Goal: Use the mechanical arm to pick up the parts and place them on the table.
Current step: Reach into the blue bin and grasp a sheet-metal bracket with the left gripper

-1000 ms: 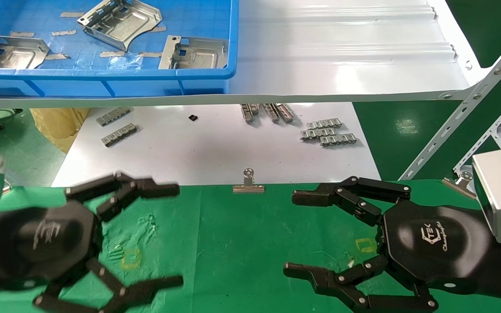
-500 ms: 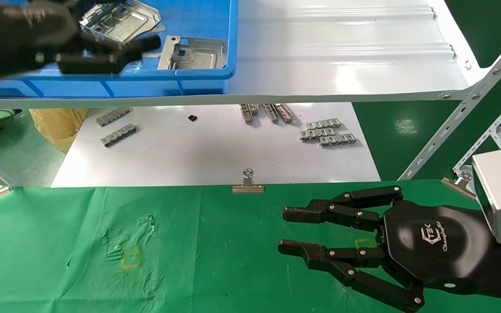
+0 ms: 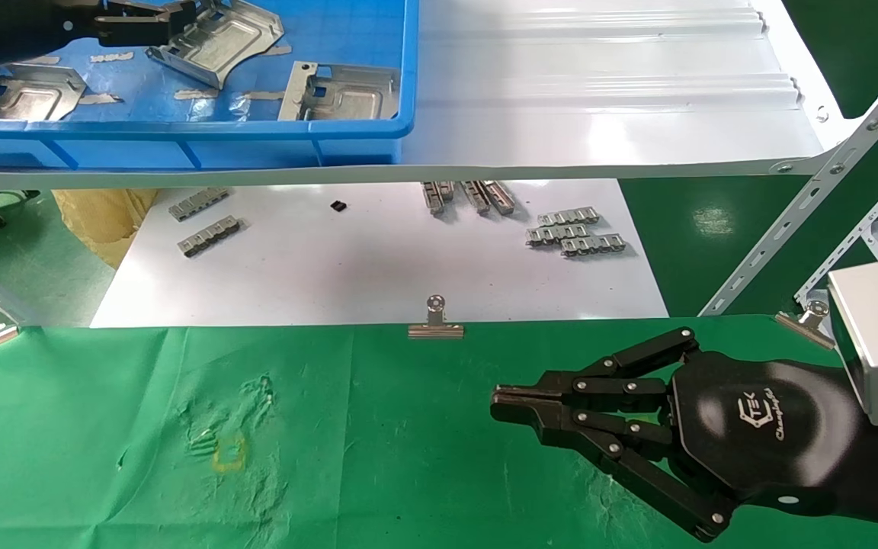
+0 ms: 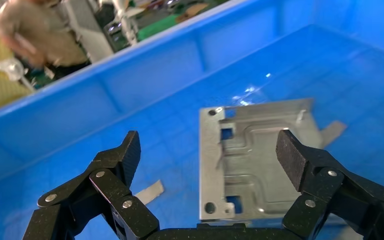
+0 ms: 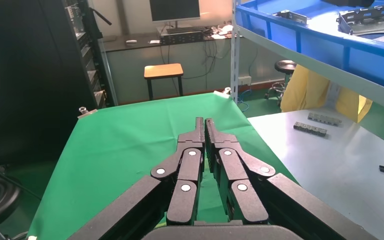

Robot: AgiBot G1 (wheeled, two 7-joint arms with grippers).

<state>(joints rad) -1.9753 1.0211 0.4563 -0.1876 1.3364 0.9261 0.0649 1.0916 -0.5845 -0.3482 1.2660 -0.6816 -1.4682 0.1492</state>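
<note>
Three silvery parts lie in the blue bin (image 3: 180, 130): one at the left (image 3: 16, 91), one in the middle (image 3: 218, 38), one at the right (image 3: 344, 91). My left gripper (image 3: 157, 19) is open and empty over the bin, next to the middle part. In the left wrist view its gripper (image 4: 210, 152) spreads wide above a flat part (image 4: 255, 160) without touching it. My right gripper (image 3: 504, 404) is shut and empty, high over the green table (image 3: 332, 457). It also shows in the right wrist view (image 5: 204, 122).
The bin stands on a white ribbed shelf (image 3: 599, 99). Below it a white sheet (image 3: 378, 267) carries small grey link strips (image 3: 572, 232). Binder clips (image 3: 436, 320) pin the cloth's far edge. A slanted shelf strut (image 3: 812, 206) stands at the right.
My left arm rose from the green table to the blue bin and now hovers open by the middle part. My right gripper closed from wide open to shut, staying in place.
</note>
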